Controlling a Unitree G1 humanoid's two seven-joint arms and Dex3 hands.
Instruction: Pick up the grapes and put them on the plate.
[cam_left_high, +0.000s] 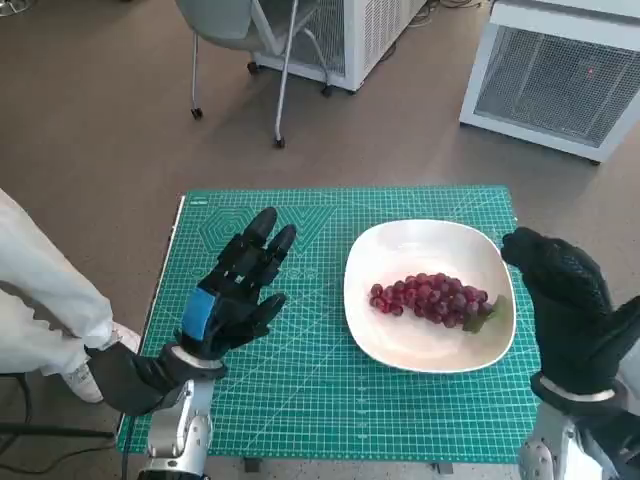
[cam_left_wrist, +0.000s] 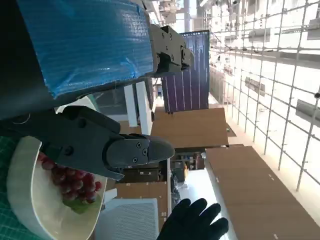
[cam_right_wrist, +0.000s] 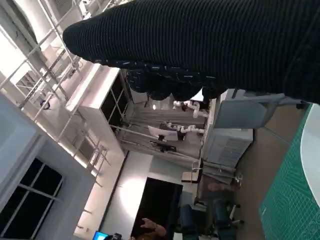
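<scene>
A bunch of dark red grapes (cam_left_high: 432, 299) with a green leaf lies on the white plate (cam_left_high: 400, 345), right of the mat's middle. The left wrist view shows the grapes (cam_left_wrist: 75, 182) inside the plate (cam_left_wrist: 30, 200) past my own fingers. My left hand (cam_left_high: 232, 295) hovers over the green mat left of the plate, fingers spread, holding nothing. My gloved right hand (cam_left_high: 562, 295) stands at the plate's right edge, raised and empty; it shows in the left wrist view as right hand (cam_left_wrist: 192, 222) and fills the top of the right wrist view as right hand (cam_right_wrist: 200, 45).
The green cutting mat (cam_left_high: 300, 390) covers the small table. A person's pale trouser legs and shoes are at the table's left side. A chair (cam_left_high: 250, 40) and white cabinets (cam_left_high: 560, 70) stand on the floor beyond.
</scene>
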